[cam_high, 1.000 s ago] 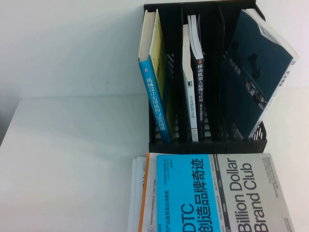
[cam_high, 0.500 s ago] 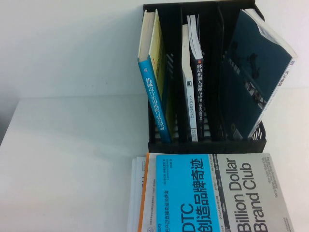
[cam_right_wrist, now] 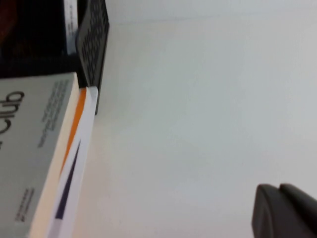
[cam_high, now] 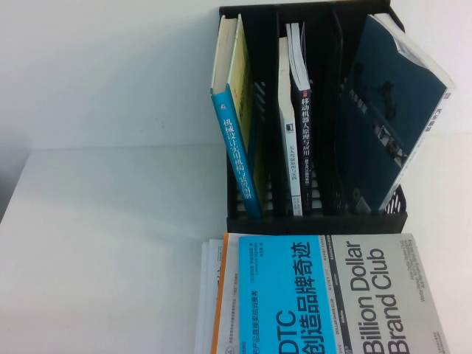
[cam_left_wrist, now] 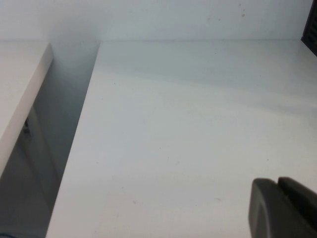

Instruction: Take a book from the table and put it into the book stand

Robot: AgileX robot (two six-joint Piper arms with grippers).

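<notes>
The black book stand (cam_high: 317,218) stands at the back right of the white table (cam_high: 110,221). A book with a dark spine and white characters (cam_high: 304,140) stands upright in the stand's middle slot; its cover is hidden. Neither gripper shows in the high view. My left gripper (cam_left_wrist: 278,186) is shut and empty, hovering over bare table, with a corner of the stand (cam_left_wrist: 312,25) far off. My right gripper (cam_right_wrist: 279,191) is shut and empty over bare table, apart from the stand (cam_right_wrist: 91,34).
A cyan-and-grey "Billion Dollar Brand Club" book (cam_high: 332,295) tops a stack in front of the stand, also in the right wrist view (cam_right_wrist: 29,139). A blue-spined book (cam_high: 236,147) and a leaning teal one (cam_high: 391,118) fill other slots; a white one shares the middle slot. A gap (cam_left_wrist: 64,124) borders the table.
</notes>
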